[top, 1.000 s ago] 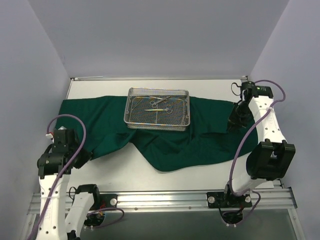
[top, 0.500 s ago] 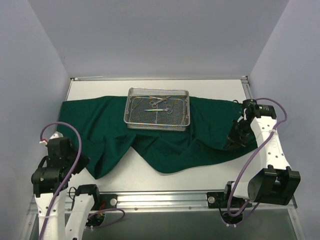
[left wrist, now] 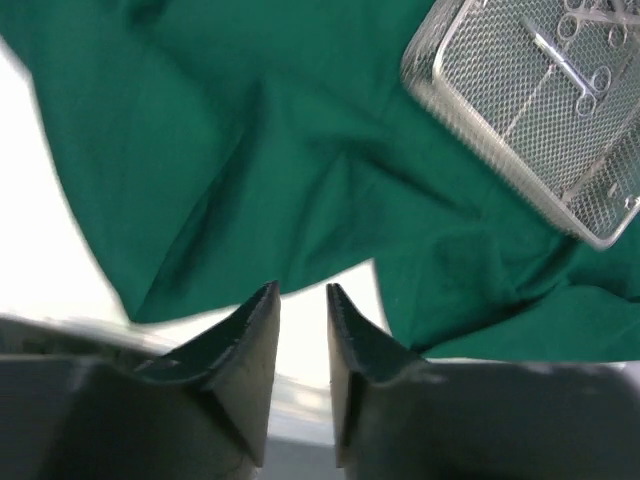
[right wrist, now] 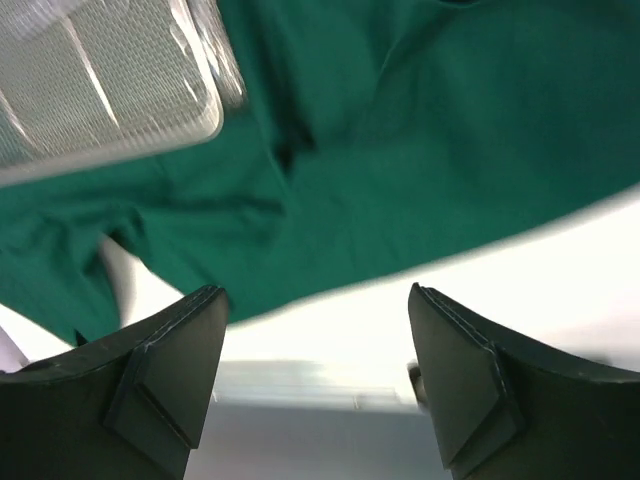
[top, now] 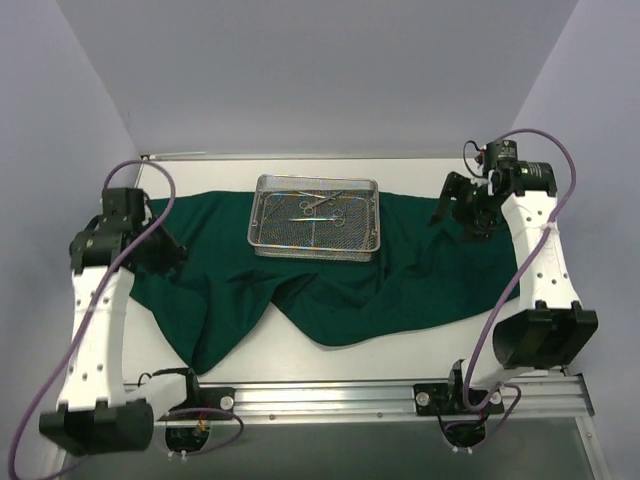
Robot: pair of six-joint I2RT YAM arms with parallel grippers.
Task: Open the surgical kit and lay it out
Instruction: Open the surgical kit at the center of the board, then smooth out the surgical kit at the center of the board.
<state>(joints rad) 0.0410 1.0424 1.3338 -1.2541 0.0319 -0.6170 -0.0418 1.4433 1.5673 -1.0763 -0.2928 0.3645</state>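
Observation:
The surgical kit lies unwrapped. Its dark green drape (top: pixel 350 290) is spread across the white table, with wrinkles and a front flap hanging toward the near edge. The silver wire-mesh tray (top: pixel 262 235) sits on the drape at centre back, holding several small steel scissor-like instruments (top: pixel 320 207). My left gripper (top: pixel 168 260) hovers over the drape's left end, and my right gripper (top: pixel 462 212) over its right end. In the left wrist view the drape (left wrist: pixel 250 150) and tray (left wrist: pixel 470 95) lie below the left gripper (left wrist: pixel 302 290), whose jaws are narrowly parted and empty. The right gripper (right wrist: pixel 315 295) stands wide open, holding nothing.
A metal rail (top: pixel 330 400) runs along the near edge, where both arm bases are bolted. Pale walls close in the left, right and back sides. Bare white tabletop (top: pixel 300 352) shows in front of the drape and a strip behind it (top: pixel 420 172).
Both grippers have opened, let go of the drape and risen. The left arm swung from the near left corner toward the back. The right gripper moved back and up.

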